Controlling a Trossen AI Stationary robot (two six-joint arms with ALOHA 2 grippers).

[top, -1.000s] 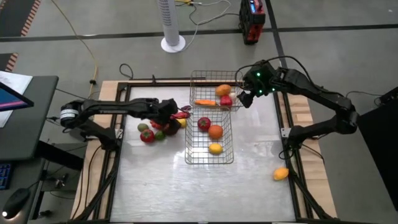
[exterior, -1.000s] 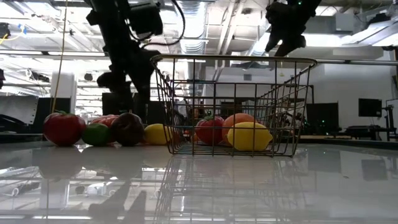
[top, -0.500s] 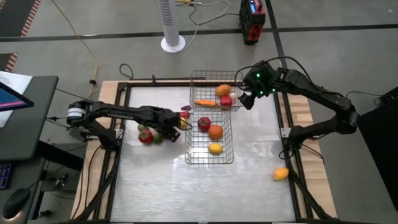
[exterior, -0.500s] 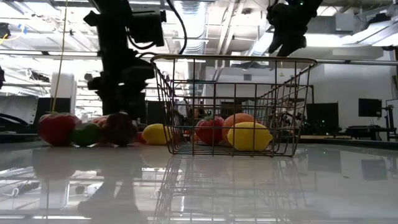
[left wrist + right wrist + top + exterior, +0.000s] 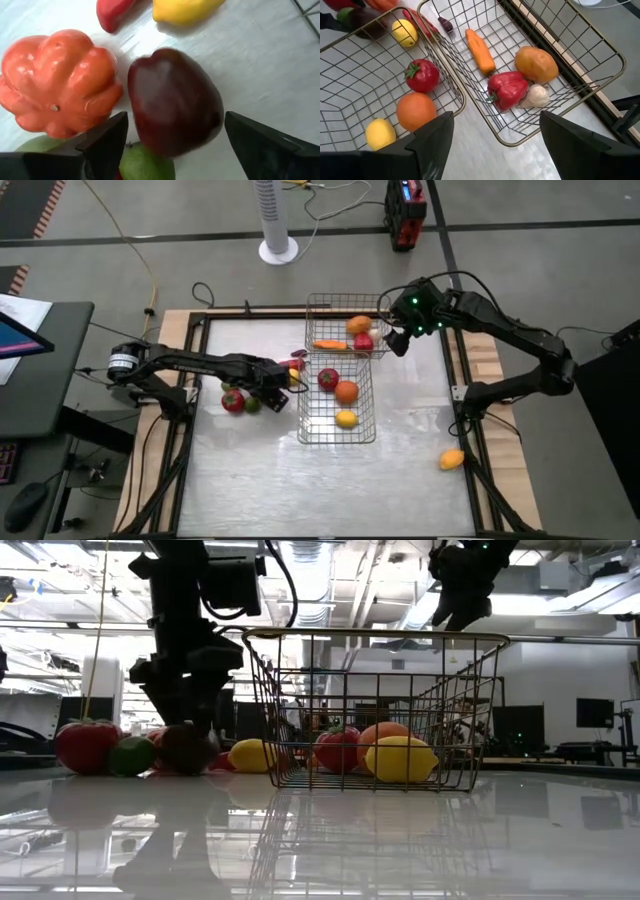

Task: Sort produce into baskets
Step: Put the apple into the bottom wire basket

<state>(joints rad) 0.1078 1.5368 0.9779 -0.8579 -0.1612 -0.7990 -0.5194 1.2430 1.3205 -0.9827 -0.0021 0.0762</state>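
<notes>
Two silver wire-mesh baskets [image 5: 338,385] mid-table, part-filled | left gripper [image 5: 172,145] — fingers spread astride dark purple plum-like fruit [image 5: 172,107] in loose pile by near basket's left side, likely lining up a pick | right gripper [image 5: 492,145] — fingers apart, empty, waiting above baskets

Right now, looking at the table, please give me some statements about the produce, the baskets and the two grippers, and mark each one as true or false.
1. The left gripper has its open fingers on either side of a dark red fruit. True.
2. The carrot lies on the bare table outside the baskets. False: it lies inside the far basket, with a red pepper.
3. The right gripper hangs open and empty beside the far basket. True.
4. The near basket holds nothing. False: it holds a lemon, an orange and a red tomato.
5. An orange piece lies alone near the table's right edge. True.
</notes>
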